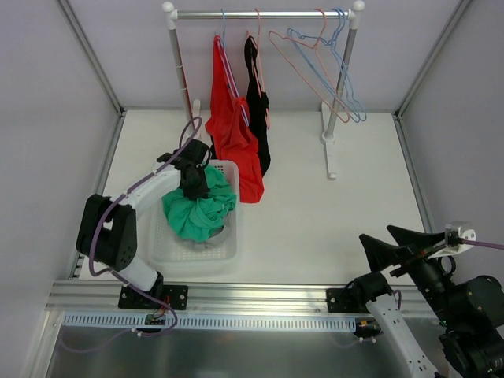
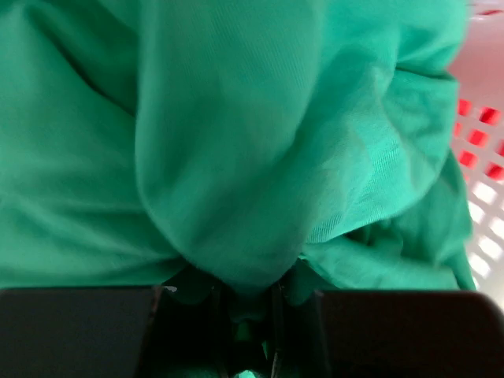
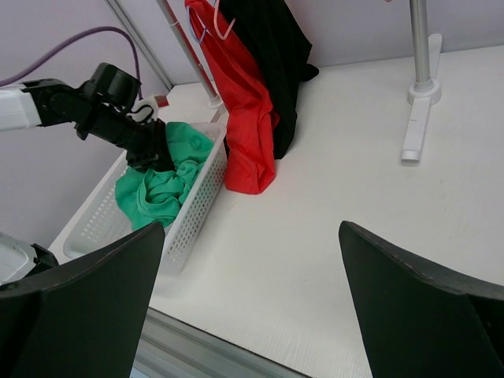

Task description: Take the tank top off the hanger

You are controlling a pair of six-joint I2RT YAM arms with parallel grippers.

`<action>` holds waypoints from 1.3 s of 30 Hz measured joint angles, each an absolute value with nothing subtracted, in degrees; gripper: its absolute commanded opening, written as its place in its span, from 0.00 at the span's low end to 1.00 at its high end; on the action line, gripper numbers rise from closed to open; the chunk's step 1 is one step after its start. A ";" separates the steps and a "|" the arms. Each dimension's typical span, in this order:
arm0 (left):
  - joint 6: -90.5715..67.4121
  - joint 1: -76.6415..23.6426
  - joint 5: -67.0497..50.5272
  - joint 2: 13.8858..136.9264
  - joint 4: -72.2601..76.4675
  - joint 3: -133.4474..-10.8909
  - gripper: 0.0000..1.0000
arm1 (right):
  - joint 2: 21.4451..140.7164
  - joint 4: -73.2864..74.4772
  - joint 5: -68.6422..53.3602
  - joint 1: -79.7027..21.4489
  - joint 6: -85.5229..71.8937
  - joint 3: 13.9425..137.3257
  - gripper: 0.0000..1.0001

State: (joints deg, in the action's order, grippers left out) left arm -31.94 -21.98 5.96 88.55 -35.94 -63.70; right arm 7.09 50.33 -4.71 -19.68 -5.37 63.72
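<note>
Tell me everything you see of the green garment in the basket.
The green garment is soft, fine-knit fabric, crumpled into a folded heap and off any hanger. It lies in the white perforated basket, bulging above the rim. The left gripper is closed on a fold at its far side. Bunched like this, its cut cannot be told.

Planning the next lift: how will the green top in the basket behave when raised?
Probably floppy: the green top lies crumpled in the basket. Likely light: thin fabric bunches at the left gripper. It should drape, not hold shape.
</note>
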 measured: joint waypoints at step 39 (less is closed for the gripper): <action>-23.07 -20.14 7.77 60.97 -47.99 -73.12 0.99 | 22.76 35.92 -18.52 -19.70 -7.70 59.48 0.99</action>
State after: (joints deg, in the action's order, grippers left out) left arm -23.07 -20.14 7.77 60.97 -47.99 -73.12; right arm 22.76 35.92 -18.52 -19.70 -7.70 59.48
